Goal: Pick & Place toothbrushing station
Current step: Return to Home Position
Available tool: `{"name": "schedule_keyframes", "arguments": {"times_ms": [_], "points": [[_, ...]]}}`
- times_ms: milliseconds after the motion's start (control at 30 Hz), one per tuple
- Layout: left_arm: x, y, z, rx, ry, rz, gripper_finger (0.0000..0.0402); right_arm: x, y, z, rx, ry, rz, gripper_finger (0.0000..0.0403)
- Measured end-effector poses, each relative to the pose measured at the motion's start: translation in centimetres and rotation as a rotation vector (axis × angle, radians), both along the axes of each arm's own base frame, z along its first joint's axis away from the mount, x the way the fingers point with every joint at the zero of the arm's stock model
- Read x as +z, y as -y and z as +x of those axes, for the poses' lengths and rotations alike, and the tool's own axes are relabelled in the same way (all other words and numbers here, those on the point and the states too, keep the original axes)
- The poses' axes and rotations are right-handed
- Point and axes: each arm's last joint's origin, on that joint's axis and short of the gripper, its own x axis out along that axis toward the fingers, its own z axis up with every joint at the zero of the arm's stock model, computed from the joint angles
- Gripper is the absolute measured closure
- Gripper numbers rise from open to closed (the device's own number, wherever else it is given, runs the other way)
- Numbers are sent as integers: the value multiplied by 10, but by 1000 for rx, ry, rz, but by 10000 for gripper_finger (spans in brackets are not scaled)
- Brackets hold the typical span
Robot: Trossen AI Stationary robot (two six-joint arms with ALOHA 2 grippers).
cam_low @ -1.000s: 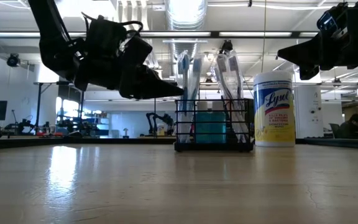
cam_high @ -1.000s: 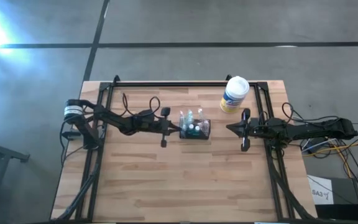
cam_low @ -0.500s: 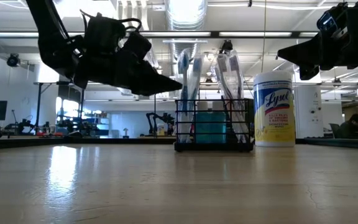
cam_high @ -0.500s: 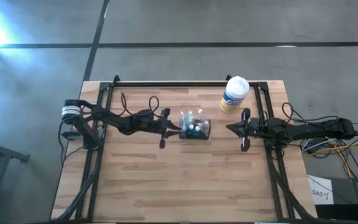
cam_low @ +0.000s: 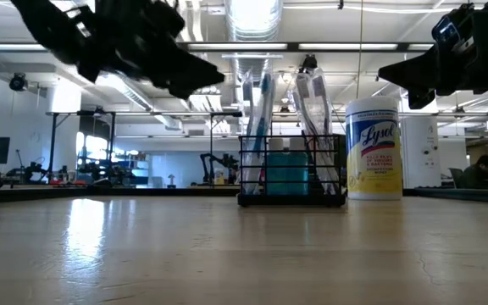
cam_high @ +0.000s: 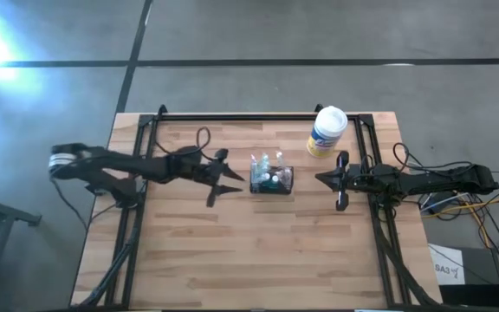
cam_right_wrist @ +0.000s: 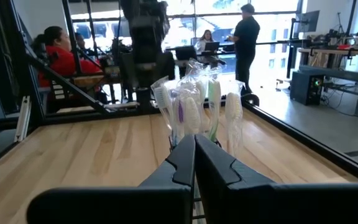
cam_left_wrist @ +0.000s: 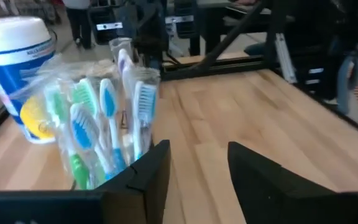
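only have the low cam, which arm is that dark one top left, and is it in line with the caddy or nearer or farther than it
Observer: The left arm. From above, the left gripper is in line with the toothbrushing station, just short of it and not touching.
Operator: fingers open or shut
Observer: Open. The left wrist view shows its fingers spread with nothing between them.
Operator: and the right one
Observer: The right wrist view shows the right gripper shut and empty, pointing at the station.
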Motion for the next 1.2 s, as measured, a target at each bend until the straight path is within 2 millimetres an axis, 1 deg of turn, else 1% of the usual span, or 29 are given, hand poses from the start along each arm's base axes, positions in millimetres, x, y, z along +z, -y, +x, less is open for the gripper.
{"name": "schedule_keyframes", "arguments": {"times_ms": [133,200,300,367,400,500,567,700,900,1100,1200], "points": [[21,6,-33,4,-83,-20,260,-1,0,0,0,-6,0,394],[30,9,-52,5,-109,-15,285,-2,0,0,1,-18,7,394],[39,13,-81,36,-84,0,336,-5,0,0,1,-42,31,394],[40,15,-99,69,-38,9,375,-5,0,0,1,-44,30,394],[39,16,-108,80,-10,9,388,-4,0,0,1,-42,30,394],[31,19,-131,101,63,-9,393,-4,0,0,1,-40,30,394],[21,21,-141,104,88,-28,394,-4,-1,0,19,-41,30,394],[2,23,-155,107,130,-56,397,-3,-1,0,47,-33,17,394],[-16,24,-165,140,186,-69,398,3,-2,-2,57,24,-11,394],[-36,24,-169,135,214,-56,399,7,-2,-5,73,63,-37,394],[-47,24,-167,142,198,-54,399,9,-3,-6,97,86,-45,394]]}}
